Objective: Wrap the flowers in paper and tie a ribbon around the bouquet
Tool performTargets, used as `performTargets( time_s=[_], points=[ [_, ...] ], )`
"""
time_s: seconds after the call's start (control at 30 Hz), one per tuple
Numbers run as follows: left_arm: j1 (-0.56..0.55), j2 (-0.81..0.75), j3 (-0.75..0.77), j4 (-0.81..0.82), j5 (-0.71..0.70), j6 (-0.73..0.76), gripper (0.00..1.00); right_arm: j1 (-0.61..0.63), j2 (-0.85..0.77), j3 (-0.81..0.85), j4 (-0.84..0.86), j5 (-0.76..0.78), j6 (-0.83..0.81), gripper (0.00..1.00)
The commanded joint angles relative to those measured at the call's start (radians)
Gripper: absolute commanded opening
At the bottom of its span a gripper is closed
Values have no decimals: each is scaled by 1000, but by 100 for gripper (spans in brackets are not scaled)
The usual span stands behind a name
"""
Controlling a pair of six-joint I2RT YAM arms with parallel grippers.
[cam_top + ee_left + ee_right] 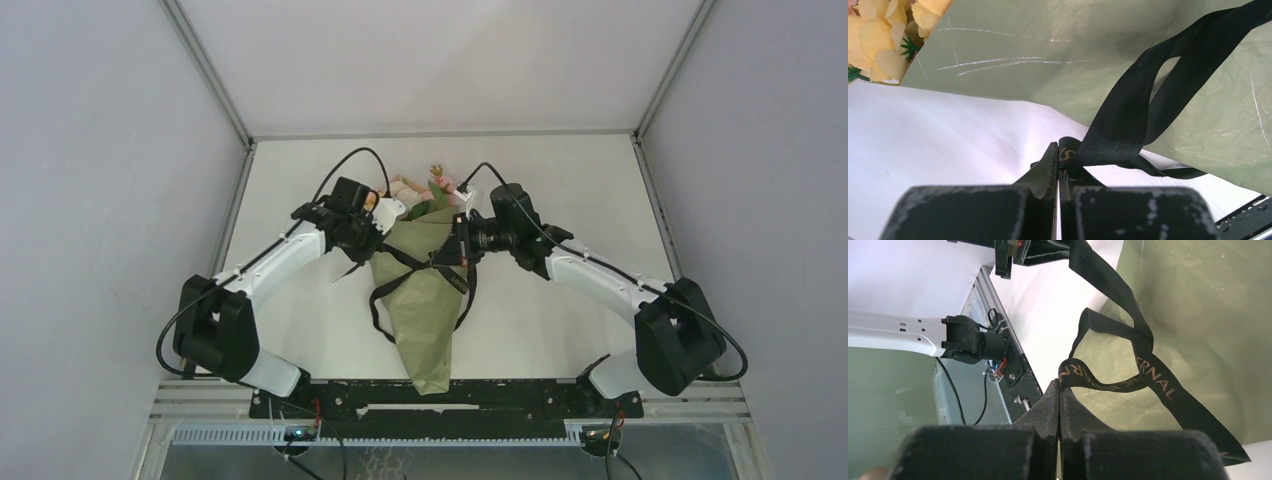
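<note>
The bouquet lies mid-table as an olive green paper (425,310) cone, tip toward the near edge. The flowers (412,190), yellow, pink and white, stick out of its far end. A black ribbon (408,262) crosses the cone, and loose loops hang down both sides. My left gripper (372,238) is at the cone's left edge, shut on a ribbon end (1118,125) just off the paper (1048,50), with yellow blooms (873,35) beside it. At the cone's middle my right gripper (458,250) is shut on the lettered ribbon (1158,382), over the paper (1198,315).
The black base rail (430,398) runs along the near edge under the cone's tip. Grey walls close in the white table (560,180) on the left, right and far sides. In the right wrist view, the left arm (893,332) and the rail (1015,370) show.
</note>
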Motion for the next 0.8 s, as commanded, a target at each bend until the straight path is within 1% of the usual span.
performTargets(
  time_s=[0.0,0.4,0.5,0.6,0.63,0.67,0.7,0.73,0.77],
  points=[
    [-6,-43,52,-11,12,-2,0,0,24,72,51,-24,6,0],
    [-6,-53,52,-19,10,3,0,3,45,96,38,-24,3,0],
    [-6,-54,56,-22,9,0,0,5,59,95,51,-27,16,0],
    [-4,-55,58,-18,-11,6,0,-21,80,96,113,-17,54,0],
    [7,-58,55,-13,-46,13,0,-61,75,95,106,15,77,0],
    [32,-64,48,-9,-75,28,0,-141,59,84,87,45,105,0],
    [75,-74,22,3,-120,45,0,-250,32,45,100,63,187,0],
    [161,-89,-12,32,-167,58,0,-379,-8,-28,157,78,280,0],
    [236,-105,-49,60,-204,80,0,-576,-47,-110,192,99,362,0]
  ],
)
